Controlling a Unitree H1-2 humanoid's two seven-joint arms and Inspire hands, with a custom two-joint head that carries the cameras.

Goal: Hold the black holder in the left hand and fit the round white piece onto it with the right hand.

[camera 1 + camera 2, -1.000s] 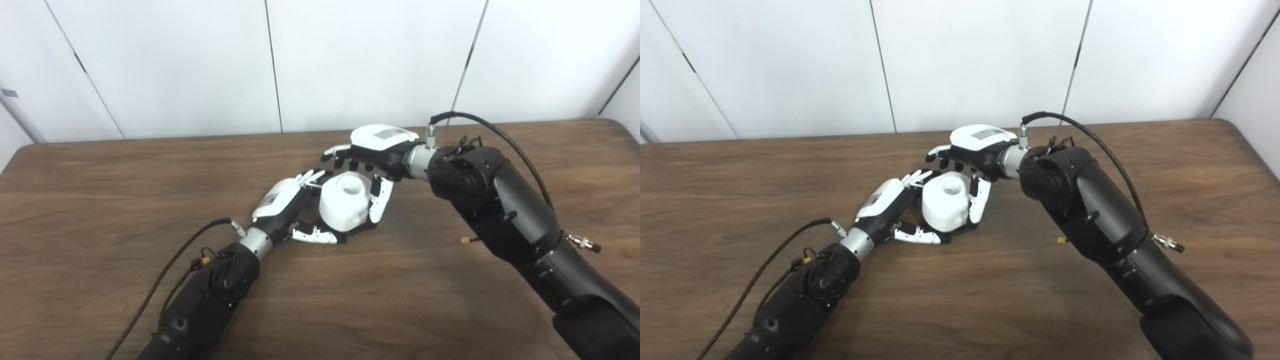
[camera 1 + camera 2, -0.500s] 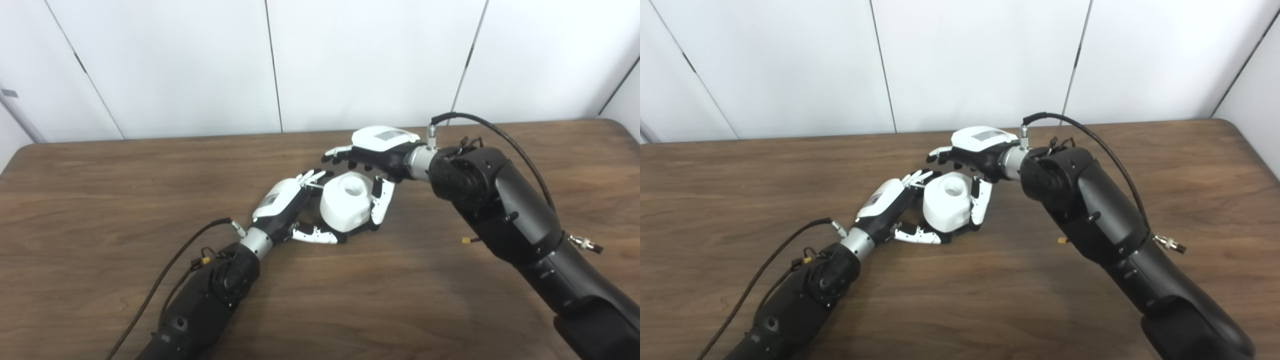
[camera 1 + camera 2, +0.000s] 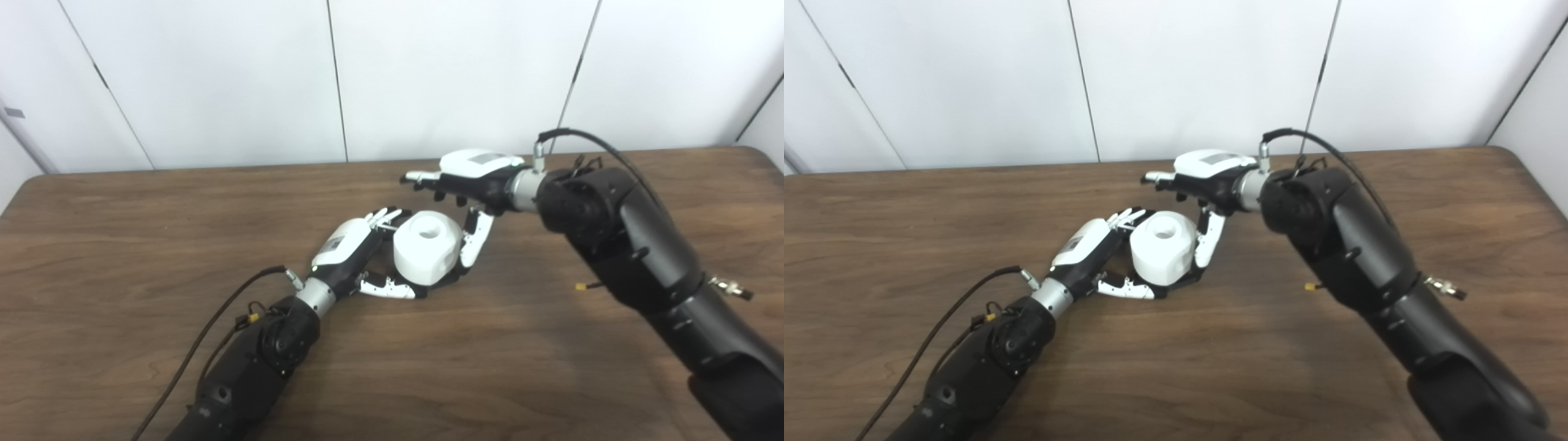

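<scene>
The round white piece (image 3: 427, 247), with a hole in its top, sits at the table's middle, cupped by my left hand (image 3: 350, 244): fingers at its far-left side, thumb (image 3: 387, 288) along its near side. Under its lower right edge shows a dark rim, the black holder (image 3: 451, 280), mostly hidden. My right hand (image 3: 473, 177) hovers just above and behind the piece, open. Its fingers (image 3: 422, 178) stretch out flat to the left, clear of the piece. Its thumb (image 3: 475, 236) hangs down close beside the piece's right side; whether they touch is unclear.
The wooden table (image 3: 153, 214) carries nothing else. White wall panels (image 3: 245, 79) stand behind its far edge. A black cable (image 3: 208, 334) trails from my left forearm, and another loops over my right wrist (image 3: 588, 138).
My right hand has lifted off the white piece and drawn slightly right, its fingers straightening from a curl over the top. The left hand and the piece stay put.
</scene>
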